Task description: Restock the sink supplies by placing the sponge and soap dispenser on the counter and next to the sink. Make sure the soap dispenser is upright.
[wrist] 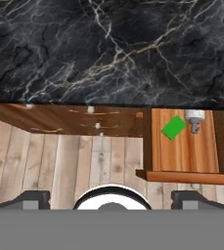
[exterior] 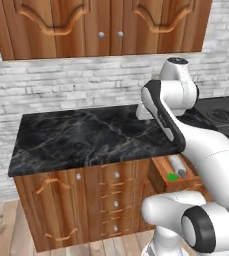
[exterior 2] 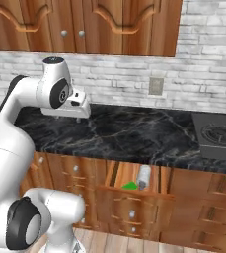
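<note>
I judge I'm at the start: the sponge [wrist: 174,127] and soap dispenser [wrist: 194,119] lie in the open drawer [wrist: 182,151] under the desk [exterior: 86,135], at two o'clock in my hand view. My gripper [wrist: 111,197], spread and empty, hovers above the desk edge facing down; next it must drop into the drawer.

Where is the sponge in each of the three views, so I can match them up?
Left base view: the sponge is at lower right, in the open drawer just left of the arm.
Right base view: the sponge is at lower centre, in the same drawer under the counter edge.
Hand view: the sponge is at right of centre, in the drawer.
Shared landmark: the soap dispenser lying beside it.
</note>
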Controlling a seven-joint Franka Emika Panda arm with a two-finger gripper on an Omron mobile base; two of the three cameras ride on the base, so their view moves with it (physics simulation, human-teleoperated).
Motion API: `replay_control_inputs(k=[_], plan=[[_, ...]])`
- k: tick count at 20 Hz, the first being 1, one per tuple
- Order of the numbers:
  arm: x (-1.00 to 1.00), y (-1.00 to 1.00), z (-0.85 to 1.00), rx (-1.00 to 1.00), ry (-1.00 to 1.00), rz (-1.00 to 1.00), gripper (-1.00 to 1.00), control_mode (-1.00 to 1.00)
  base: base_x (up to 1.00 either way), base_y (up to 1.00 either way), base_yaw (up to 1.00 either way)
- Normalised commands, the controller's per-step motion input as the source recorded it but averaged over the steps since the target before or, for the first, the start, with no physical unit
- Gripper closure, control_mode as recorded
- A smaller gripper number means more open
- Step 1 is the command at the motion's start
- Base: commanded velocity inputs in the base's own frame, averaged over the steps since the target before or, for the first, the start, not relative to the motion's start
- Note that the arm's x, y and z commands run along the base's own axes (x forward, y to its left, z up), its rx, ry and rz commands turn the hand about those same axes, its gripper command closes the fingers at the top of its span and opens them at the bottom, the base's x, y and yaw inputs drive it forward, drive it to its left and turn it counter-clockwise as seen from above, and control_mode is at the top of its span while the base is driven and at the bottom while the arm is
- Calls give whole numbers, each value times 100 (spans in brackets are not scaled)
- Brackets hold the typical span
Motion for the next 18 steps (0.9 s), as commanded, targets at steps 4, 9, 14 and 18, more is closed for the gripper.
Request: replay_control_inputs(k=[4, 9, 14, 18], plan=[[0, 0, 0, 0, 0, 0, -100, 100, 0, -97, 0], [0, 0, 0, 0, 0, 0, -100, 100, -20, -76, 0], [0, 0, 0, 0, 0, 0, -100, 100, -19, -28, 0], [0, 0, 0, 0, 0, 0, -100, 100, -9, 0, 0]])
